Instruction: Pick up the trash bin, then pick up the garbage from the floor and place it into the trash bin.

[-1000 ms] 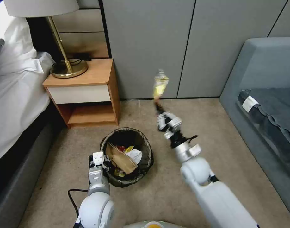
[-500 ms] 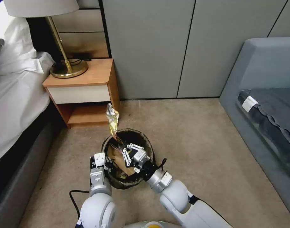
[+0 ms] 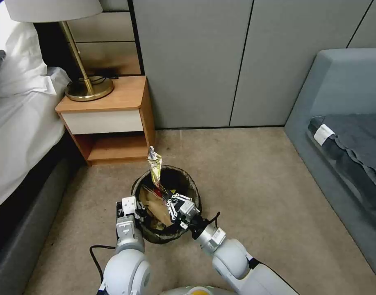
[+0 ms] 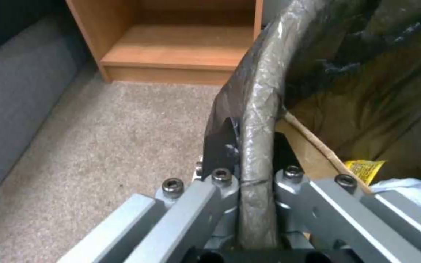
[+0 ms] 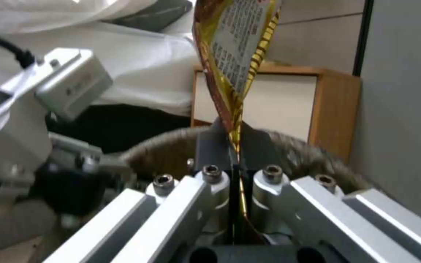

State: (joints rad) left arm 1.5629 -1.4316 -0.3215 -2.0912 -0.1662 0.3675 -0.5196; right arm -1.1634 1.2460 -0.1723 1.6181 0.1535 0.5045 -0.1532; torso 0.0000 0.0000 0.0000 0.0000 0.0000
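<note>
The trash bin [image 3: 188,180], round with a dark bag folded over its rim, is on the carpet just in front of me. My left gripper [image 3: 138,213] is shut on its near-left rim [image 4: 259,95], one finger inside and one outside [image 4: 249,146]. My right gripper [image 3: 162,191] is over the bin's opening, shut on the lower end of a golden wrapper [image 3: 155,167] that stands upright above the rim [image 5: 235,47]. Inside the bin lie a brown paper bag [image 3: 154,206], a yellow wrapper [image 4: 364,168] and white tissue [image 4: 408,190].
A wooden nightstand [image 3: 110,110] with a brass lamp [image 3: 88,87] stands just beyond the bin, against the grey wall panels. The bed [image 3: 19,123] runs along the left. A grey sofa [image 3: 343,123] is on the right. Bare carpet [image 3: 245,176] lies between.
My right arm swung from out near the wall back down to the bin, carrying the golden wrapper. In the last half second it shifted slightly rightward and lower over the opening. The left gripper held still.
</note>
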